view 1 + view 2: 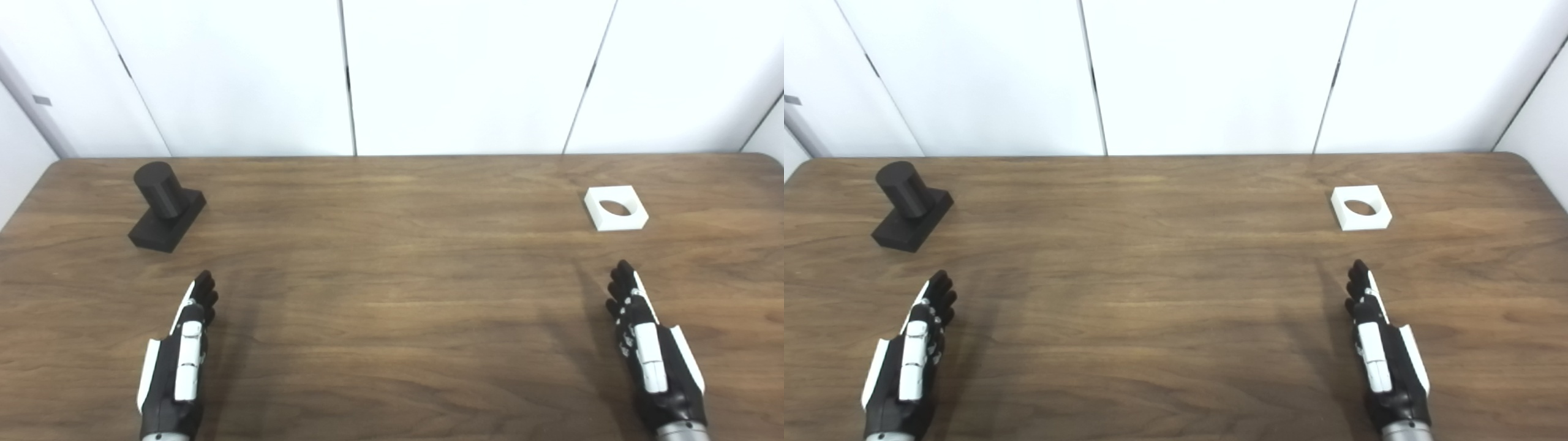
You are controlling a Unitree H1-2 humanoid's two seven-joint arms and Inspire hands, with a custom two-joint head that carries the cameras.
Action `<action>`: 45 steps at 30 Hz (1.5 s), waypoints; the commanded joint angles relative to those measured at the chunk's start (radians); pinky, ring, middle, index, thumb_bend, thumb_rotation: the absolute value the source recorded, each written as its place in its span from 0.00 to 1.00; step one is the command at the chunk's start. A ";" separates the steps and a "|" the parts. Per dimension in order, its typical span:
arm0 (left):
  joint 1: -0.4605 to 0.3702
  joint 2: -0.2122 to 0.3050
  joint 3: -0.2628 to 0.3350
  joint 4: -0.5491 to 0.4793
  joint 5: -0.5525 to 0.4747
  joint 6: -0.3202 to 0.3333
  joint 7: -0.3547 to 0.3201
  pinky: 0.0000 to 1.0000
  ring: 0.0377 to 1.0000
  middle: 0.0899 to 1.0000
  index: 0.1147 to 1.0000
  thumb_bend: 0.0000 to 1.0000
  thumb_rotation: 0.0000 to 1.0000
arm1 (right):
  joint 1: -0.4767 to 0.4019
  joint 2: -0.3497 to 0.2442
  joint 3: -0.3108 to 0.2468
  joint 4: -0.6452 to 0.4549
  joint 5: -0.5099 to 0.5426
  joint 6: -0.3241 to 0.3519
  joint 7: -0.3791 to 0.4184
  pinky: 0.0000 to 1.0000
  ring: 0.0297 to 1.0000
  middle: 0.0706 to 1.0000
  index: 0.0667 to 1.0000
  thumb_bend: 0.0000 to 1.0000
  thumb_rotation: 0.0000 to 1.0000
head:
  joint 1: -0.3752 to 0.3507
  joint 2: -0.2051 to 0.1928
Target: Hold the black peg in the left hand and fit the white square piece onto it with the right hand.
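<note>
The black peg, a cylinder on a rectangular base, stands on the wooden table at the far left. The white square piece, with a round hole through it, lies flat at the far right. My left hand is open and empty, edge-on above the table's near left, well short of the peg. My right hand is open and empty at the near right, a short way in front of the white piece. Neither hand touches anything.
White wall panels rise behind the table's far edge. The table's rounded far corners show at left and right.
</note>
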 commanded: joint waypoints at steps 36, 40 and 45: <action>0.014 -0.069 -0.083 0.024 0.046 -0.075 0.035 0.95 0.96 0.96 0.95 0.52 0.91 | -0.010 -0.045 -0.046 0.054 0.074 -0.047 0.070 1.00 1.00 1.00 1.00 0.64 1.00 | 0.312 -0.121; 0.009 -0.074 -0.102 0.037 0.077 -0.073 0.055 0.97 0.97 0.97 0.96 0.54 0.92 | -0.020 -0.049 -0.050 0.081 0.083 -0.076 0.083 1.00 1.00 1.00 1.00 0.69 1.00 | 0.341 -0.146; 0.009 -0.078 -0.115 0.047 0.104 -0.073 0.080 0.99 0.96 0.96 0.95 0.57 0.90 | -0.026 -0.033 -0.059 0.105 0.075 -0.087 0.065 1.00 1.00 0.99 1.00 0.70 1.00 | 0.348 -0.157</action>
